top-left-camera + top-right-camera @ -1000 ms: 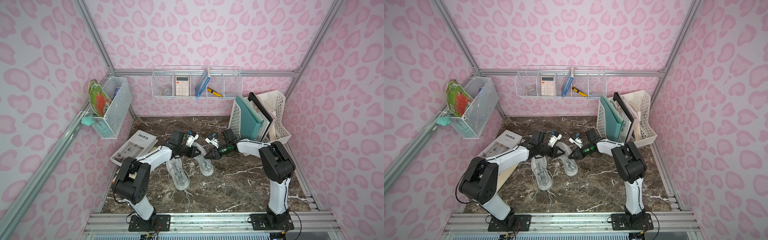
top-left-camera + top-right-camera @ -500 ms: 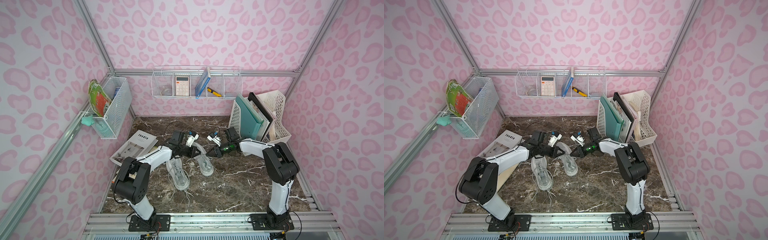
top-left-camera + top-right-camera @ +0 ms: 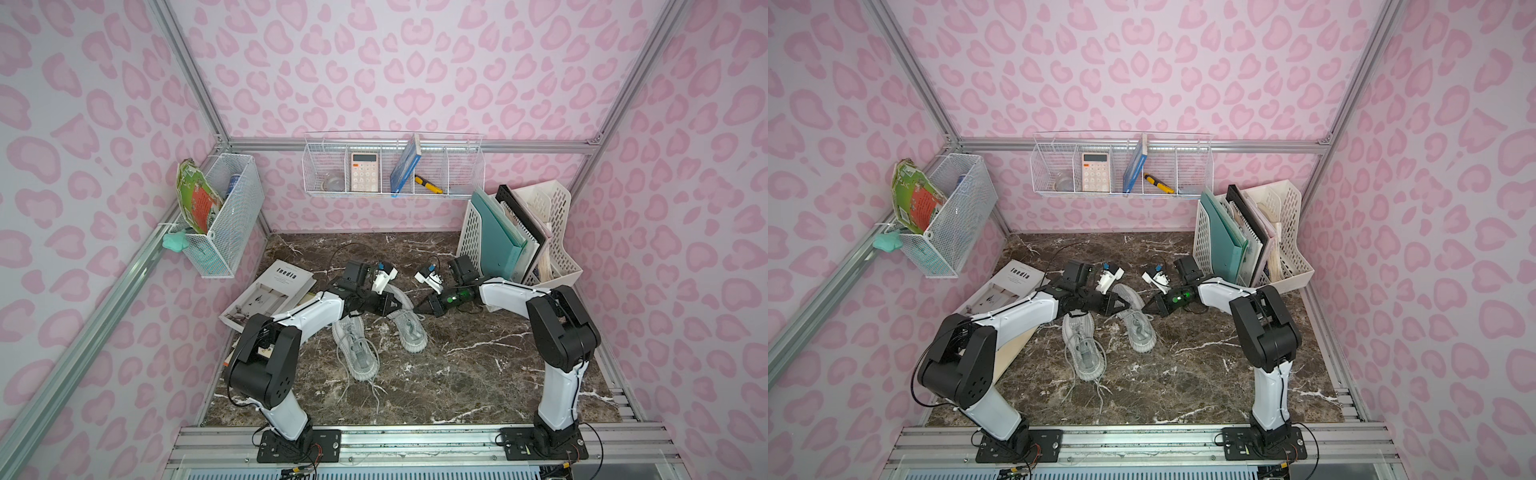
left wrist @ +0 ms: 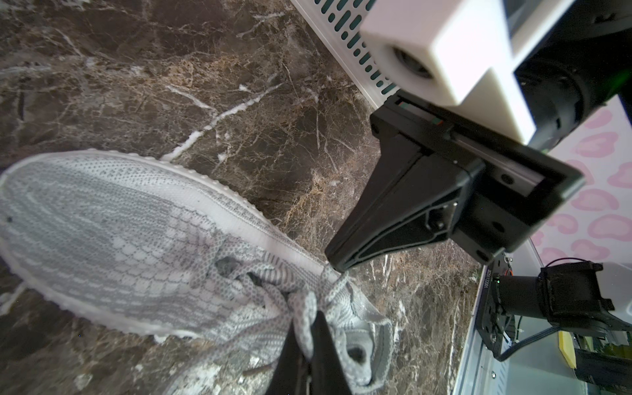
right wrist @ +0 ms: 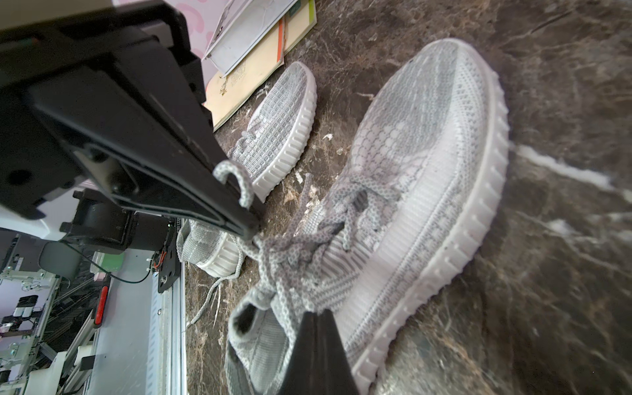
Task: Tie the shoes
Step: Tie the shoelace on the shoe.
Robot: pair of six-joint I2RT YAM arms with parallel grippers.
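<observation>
Short of both jaws, toward the base, the near shoe [image 3: 359, 353] lies on the marble surface [image 3: 478, 374], its loose laces [image 3: 376, 395] trailing nearer still. Just beyond, the far shoe [image 3: 411, 332] sits directly under the meeting jaw tips. The left jaws are clenched on its lace loop [image 5: 236, 174]. The right jaws, facing them, are clenched on another strand [image 5: 285, 284] by the knot.

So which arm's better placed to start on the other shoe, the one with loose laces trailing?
Left, probably. The loose-laced shoe lies by the left gripper, on its side of the far shoe; the right gripper would have to reach across that shoe. Both are shut on its laces now.
</observation>
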